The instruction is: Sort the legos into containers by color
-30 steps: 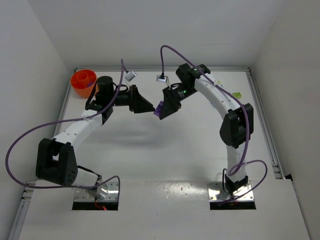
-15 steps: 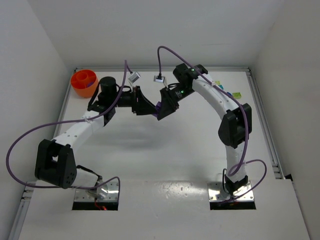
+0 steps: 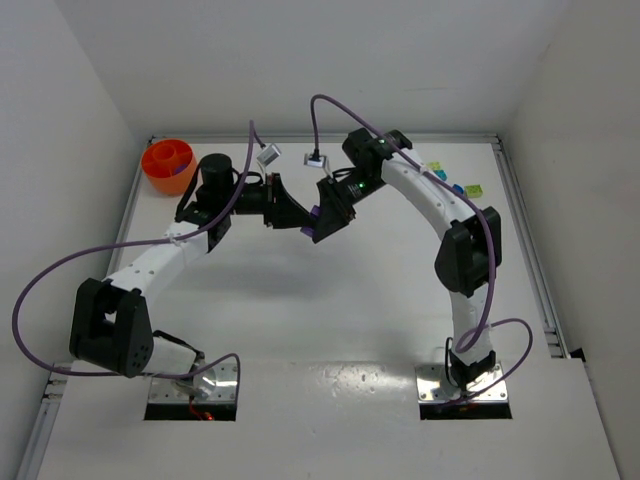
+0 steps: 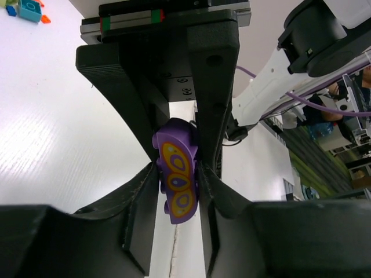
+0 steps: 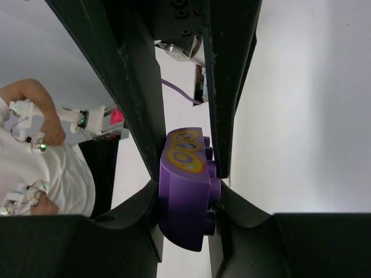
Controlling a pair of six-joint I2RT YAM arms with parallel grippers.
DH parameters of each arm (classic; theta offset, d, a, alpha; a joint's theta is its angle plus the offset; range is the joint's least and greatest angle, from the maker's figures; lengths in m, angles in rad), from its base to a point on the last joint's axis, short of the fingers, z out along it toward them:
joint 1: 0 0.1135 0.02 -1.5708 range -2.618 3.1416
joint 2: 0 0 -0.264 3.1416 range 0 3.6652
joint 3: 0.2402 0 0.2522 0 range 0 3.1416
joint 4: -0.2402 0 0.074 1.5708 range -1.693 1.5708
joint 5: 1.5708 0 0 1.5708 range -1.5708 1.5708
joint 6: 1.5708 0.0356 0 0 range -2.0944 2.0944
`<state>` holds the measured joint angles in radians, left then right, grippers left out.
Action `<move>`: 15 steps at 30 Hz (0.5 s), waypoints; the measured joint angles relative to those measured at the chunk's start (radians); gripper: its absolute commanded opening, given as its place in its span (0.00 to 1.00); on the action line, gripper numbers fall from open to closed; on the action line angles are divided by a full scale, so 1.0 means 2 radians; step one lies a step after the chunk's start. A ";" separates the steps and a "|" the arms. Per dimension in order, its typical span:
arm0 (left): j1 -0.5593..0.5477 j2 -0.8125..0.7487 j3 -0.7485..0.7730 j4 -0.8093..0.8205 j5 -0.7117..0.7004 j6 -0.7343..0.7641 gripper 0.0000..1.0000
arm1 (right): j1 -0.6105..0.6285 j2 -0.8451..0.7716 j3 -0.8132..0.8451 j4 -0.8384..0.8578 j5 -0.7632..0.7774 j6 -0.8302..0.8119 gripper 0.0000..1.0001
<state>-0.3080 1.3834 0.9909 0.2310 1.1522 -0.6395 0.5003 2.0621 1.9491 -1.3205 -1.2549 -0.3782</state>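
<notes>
A: Where is the purple brick (image 4: 177, 174)?

B: It is in the air above the worktop (image 3: 330, 300), where the two arms meet. The right end effector (image 5: 186, 202) pinches it from one side, and the left end effector (image 4: 177, 194) is closing on it from the other.

A: And the orange bowl (image 3: 166, 163)?

B: It is at the far left corner, well apart. A few loose bricks (image 3: 455, 188) lie far right.

The white counter (image 3: 330, 310) carries an orange bowl (image 3: 166, 160) in its far-left corner, beyond and left of the left fingers (image 3: 285, 208). Small blue and yellow-green legos (image 3: 456, 188) lie well right of the right fingers (image 3: 333, 212).
</notes>
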 measured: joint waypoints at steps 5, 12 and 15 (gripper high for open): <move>0.000 0.000 0.000 -0.010 -0.002 -0.004 0.21 | 0.002 0.000 0.000 -0.001 0.012 -0.007 0.31; 0.023 -0.003 0.001 -0.022 0.002 0.020 0.20 | 0.007 -0.002 -0.008 0.005 0.046 0.001 0.66; 0.052 -0.008 0.005 -0.060 0.001 0.055 0.20 | 0.006 -0.008 -0.021 0.014 0.067 0.013 0.66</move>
<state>-0.2035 1.3666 1.0004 0.1101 1.1545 -0.5293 0.5117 2.0457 1.9079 -1.2922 -1.1206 -0.3527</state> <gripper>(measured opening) 0.297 0.658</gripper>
